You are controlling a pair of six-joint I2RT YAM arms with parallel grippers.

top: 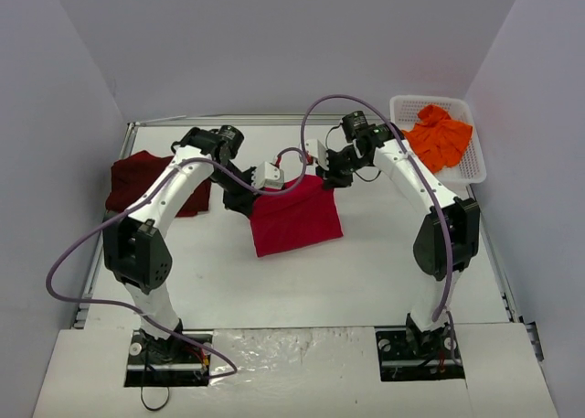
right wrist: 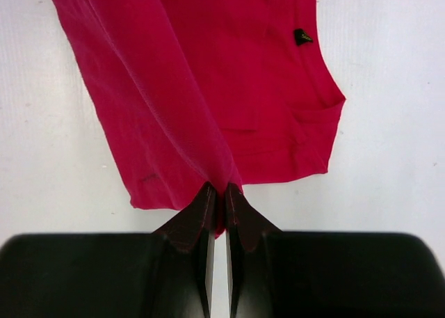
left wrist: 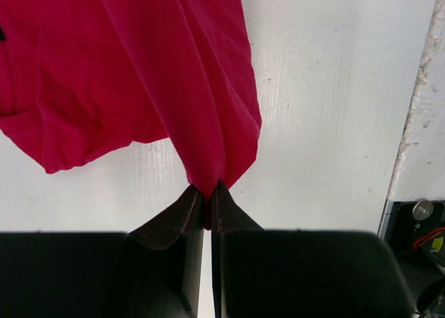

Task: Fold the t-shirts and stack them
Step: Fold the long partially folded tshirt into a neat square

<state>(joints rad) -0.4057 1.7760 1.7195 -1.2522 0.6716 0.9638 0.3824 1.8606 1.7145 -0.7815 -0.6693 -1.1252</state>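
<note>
Left gripper (left wrist: 207,193) is clenched: in its wrist view the two dark fingers meet tip to tip, and a bunched fold of the bright red t-shirt (left wrist: 139,67) is pinched between them. From that pinch the cloth fans away in long creases over the white table (left wrist: 334,109), and its loose hem curves off to one side. Right gripper (right wrist: 217,191) is clamped the same way, with its fingers pressed together on another gathered fold of the same shirt. The fabric spreads away from its tips into a broad panel, and a curved edge runs along one side. A small dark spot sits on the cloth further out in this view; I cannot tell what it is.

From above, the two grippers stand near each other past the middle of the table. The left one holds the far left corner of the red shirt and the right one the far right corner. The shirt forms a rough rectangle between and in front of them, stretching towards the arm bases. Both arms arch inward over the table to reach it, and purple cables loop off them.

The dark maroon t-shirt (top: 137,176) lies flat at the far left of the table, partly under the left arm and well apart from the red one. The orange t-shirt (top: 439,136) lies crumpled in the white lattice basket (top: 475,166) at the far right corner.
</note>
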